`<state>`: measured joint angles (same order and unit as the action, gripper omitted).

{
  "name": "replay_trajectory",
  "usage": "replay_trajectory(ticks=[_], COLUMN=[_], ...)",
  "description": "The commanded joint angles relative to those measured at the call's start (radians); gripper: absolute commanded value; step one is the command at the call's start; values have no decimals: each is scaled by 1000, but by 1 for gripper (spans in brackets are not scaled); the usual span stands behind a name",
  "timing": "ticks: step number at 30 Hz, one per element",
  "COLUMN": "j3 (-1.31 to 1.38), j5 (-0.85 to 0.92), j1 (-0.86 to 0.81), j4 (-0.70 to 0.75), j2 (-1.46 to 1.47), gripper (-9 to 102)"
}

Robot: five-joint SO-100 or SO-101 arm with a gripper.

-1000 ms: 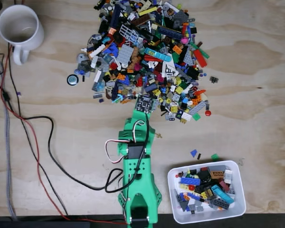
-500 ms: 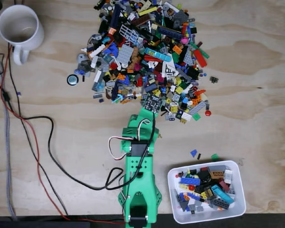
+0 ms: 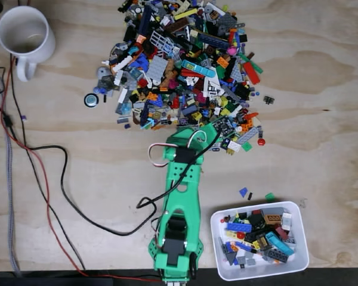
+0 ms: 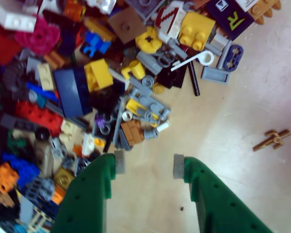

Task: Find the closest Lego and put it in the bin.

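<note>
I've got the green arm (image 3: 182, 196) stretched up the middle of the fixed view, its tip at the lower edge of the big Lego pile (image 3: 185, 65). On the wrist view the pincer (image 4: 144, 165) stands open, two grey pads with bare table (image 4: 223, 126) showing between them, nothing held. Just above the gap, toward the left pad, sits a small brown brick (image 4: 132, 132) with a grey piece and a little white cylinder beside it; those look like the nearest bits, near the tips but not touching. A small brown cross-shaped piece (image 4: 273, 140) lies alone at the right of the wrist view, well apart from the pile. The bin (image 3: 218, 223) sits in the lower right of the fixed view, beside the arm's base, already holding a heap of mixed bricks. A white mug (image 3: 25, 36) stands upper left, cables (image 3: 42, 179) trailing down the left side.
</note>
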<state>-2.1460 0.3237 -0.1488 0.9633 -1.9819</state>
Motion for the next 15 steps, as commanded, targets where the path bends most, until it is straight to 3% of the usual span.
replay_trajectory(ticks=[1, 15], j3=[143, 152], j5=[-225, -302], j1=[-69, -141], j4=[-64, -141], j2=[98, 310], gripper=[15, 12])
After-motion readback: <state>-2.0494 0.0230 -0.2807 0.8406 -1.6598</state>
